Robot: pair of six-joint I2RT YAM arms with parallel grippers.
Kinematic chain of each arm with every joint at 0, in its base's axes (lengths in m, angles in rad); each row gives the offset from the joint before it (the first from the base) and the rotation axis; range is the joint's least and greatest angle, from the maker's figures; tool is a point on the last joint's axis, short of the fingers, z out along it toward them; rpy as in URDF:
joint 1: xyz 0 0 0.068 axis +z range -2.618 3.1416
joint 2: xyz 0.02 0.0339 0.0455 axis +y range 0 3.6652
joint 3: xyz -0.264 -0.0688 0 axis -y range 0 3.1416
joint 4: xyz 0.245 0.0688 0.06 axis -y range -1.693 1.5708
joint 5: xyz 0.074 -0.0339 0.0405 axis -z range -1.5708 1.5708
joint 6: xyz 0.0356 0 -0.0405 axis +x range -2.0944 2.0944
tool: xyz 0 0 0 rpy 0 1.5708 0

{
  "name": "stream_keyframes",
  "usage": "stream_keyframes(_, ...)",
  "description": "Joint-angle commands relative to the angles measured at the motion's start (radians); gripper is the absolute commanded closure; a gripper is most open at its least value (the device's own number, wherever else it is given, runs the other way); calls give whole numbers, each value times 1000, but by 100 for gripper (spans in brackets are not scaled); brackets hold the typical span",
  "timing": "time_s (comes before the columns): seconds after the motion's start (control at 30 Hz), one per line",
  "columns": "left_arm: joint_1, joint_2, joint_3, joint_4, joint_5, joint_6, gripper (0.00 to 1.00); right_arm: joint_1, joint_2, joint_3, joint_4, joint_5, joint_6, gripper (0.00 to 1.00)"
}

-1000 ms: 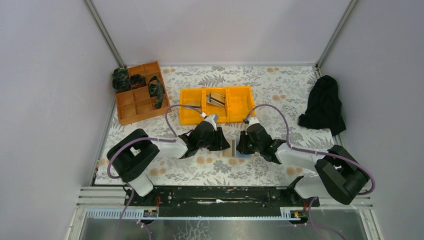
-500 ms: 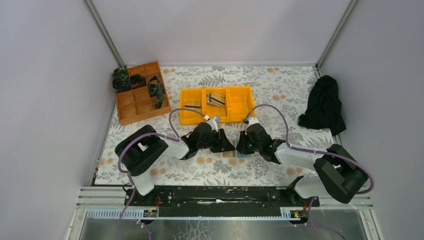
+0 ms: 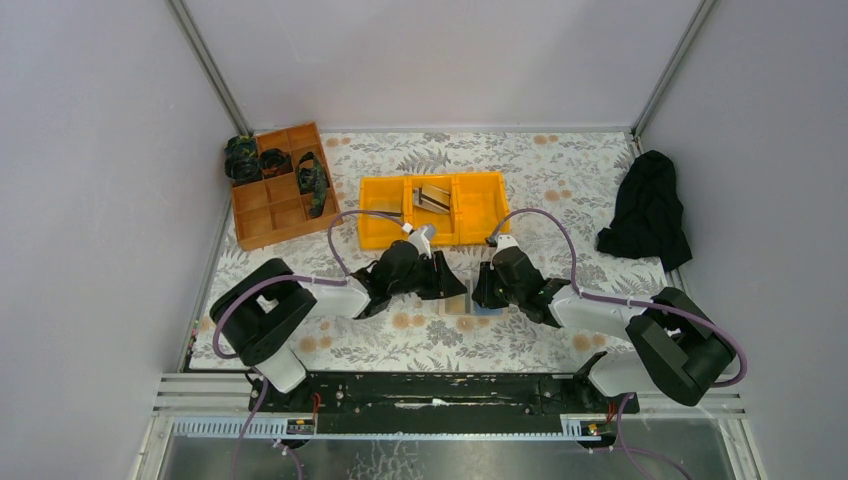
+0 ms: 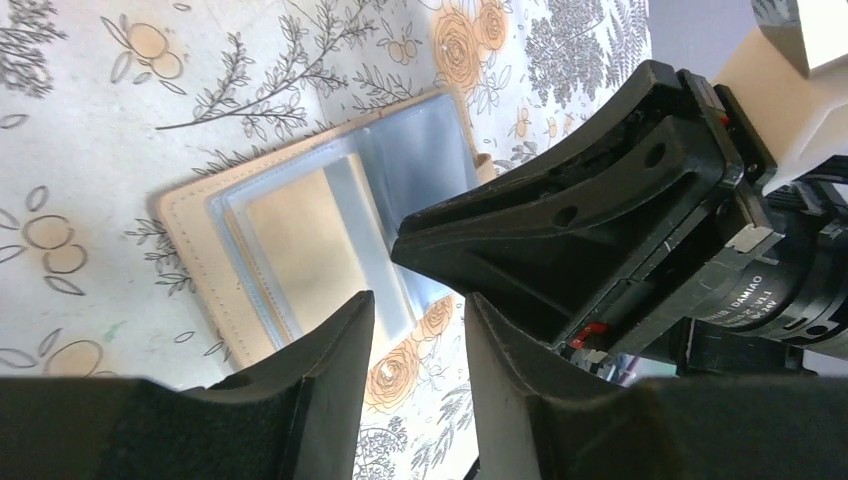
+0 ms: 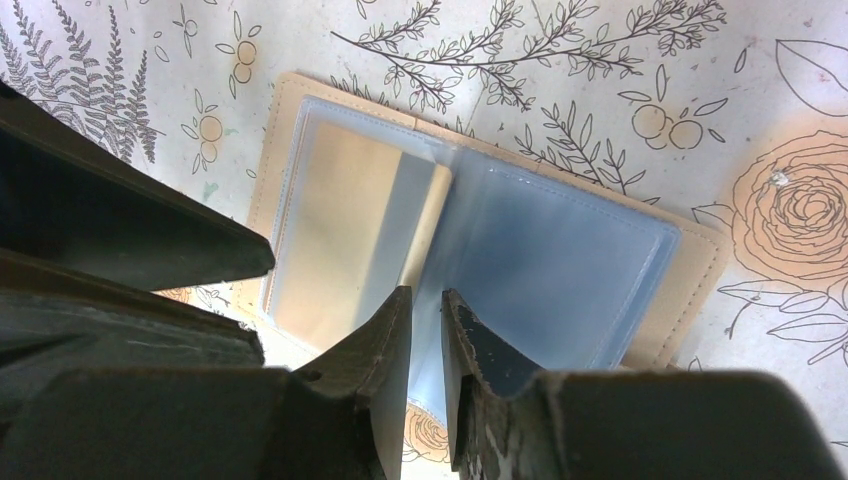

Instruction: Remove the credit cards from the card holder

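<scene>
The card holder (image 3: 468, 301) lies open and flat on the table (image 3: 560, 170) between both grippers, a card (image 5: 340, 230) showing inside its translucent sleeve; the left gripper (image 4: 417, 305) hangs at its edge, jaws slightly apart and empty; the right gripper (image 5: 425, 298) has jaws nearly together over the fold, and whether they nip a sleeve I cannot tell. The card is probably light, stiff and slick, the sleeve soft; pin the cover and pinch the card's edge.
</scene>
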Motion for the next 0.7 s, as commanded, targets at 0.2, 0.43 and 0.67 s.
stream_keyframes(0.2, 7, -32, -1, -105, -137, 91, 54, -3, 7, 28, 14, 24, 6, 76)
stream_keyframes(0.43, 6, -23, -10, -99, -138, 90, 54, -3, 13, 32, 13, 20, 5, 76)
stream_keyframes(0.67, 7, 0, -7, -97, -132, 93, 54, -3, 14, 35, 9, 16, 4, 76)
